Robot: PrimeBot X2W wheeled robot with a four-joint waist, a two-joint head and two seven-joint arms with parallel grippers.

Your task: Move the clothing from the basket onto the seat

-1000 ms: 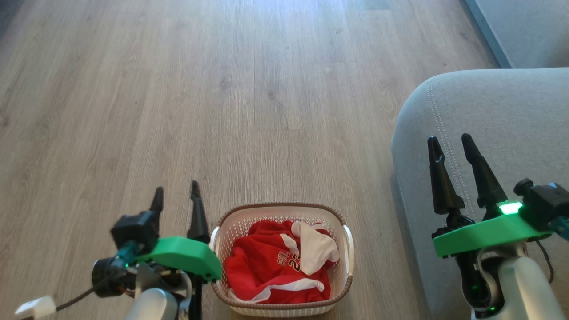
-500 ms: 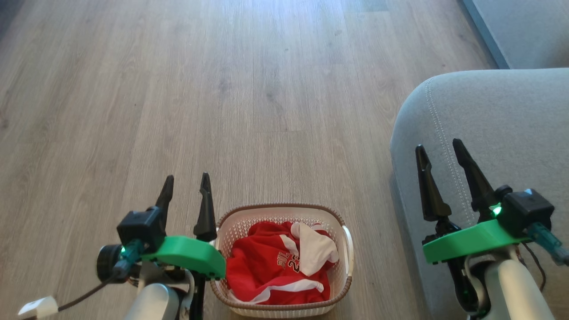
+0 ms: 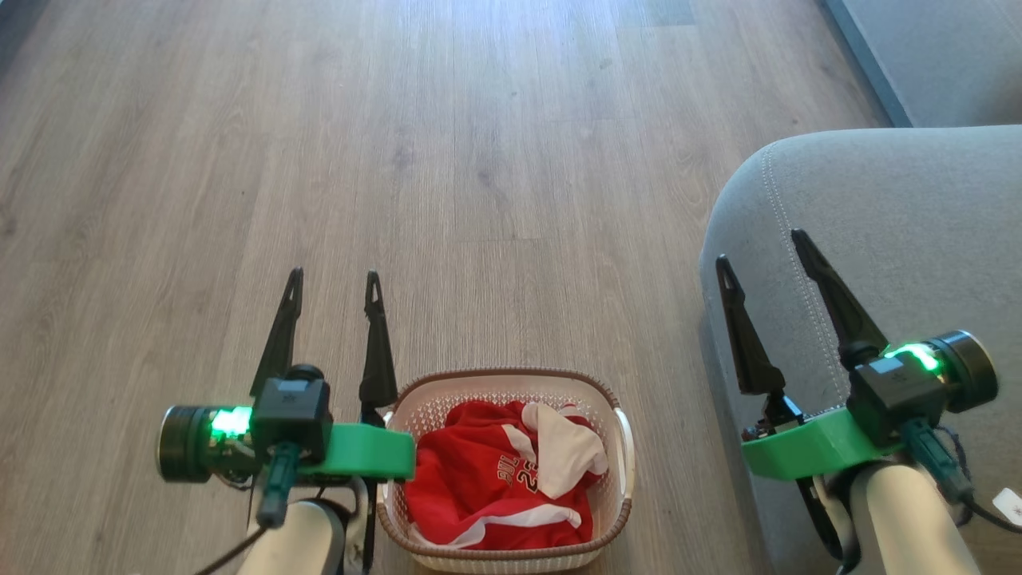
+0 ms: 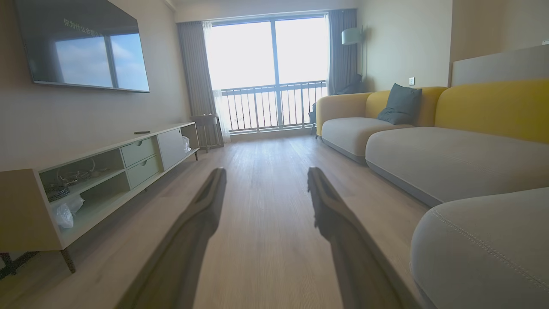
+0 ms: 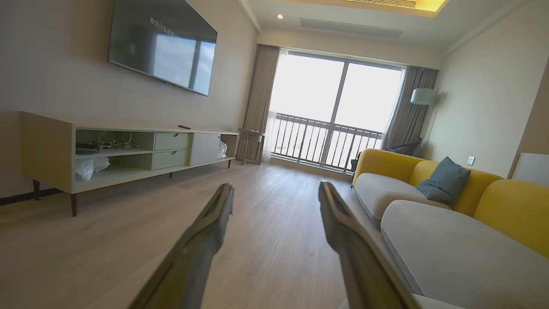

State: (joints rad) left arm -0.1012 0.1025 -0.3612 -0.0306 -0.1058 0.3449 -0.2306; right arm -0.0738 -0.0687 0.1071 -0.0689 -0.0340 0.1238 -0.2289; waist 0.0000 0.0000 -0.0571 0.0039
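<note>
Red clothing (image 3: pixel 495 479) with white panels and a number lies bunched in the cream basket (image 3: pixel 623 447), which stands on the wood floor at the bottom centre of the head view. The grey seat (image 3: pixel 902 231) fills the right side, its stitched corner (image 4: pixel 480 240) also showing in the left wrist view. My left gripper (image 3: pixel 333 277) is open, just left of the basket, fingers pointing away over bare floor. My right gripper (image 3: pixel 762 247) is open over the seat's left edge. Both wrist views show open, empty fingers: left (image 4: pixel 266 171), right (image 5: pixel 276 186).
Wood floor (image 3: pixel 479 160) stretches ahead. A low TV cabinet (image 4: pixel 107 171) lines the left wall under a wall-mounted screen (image 5: pixel 163 47). A yellow-backed sofa (image 5: pixel 450 231) with a grey pillow runs along the right toward a balcony window.
Both wrists have rolled, so the cameras now sit on top and both finger pairs point further forward. The right gripper shifted slightly left. Basket and clothing are unmoved.
</note>
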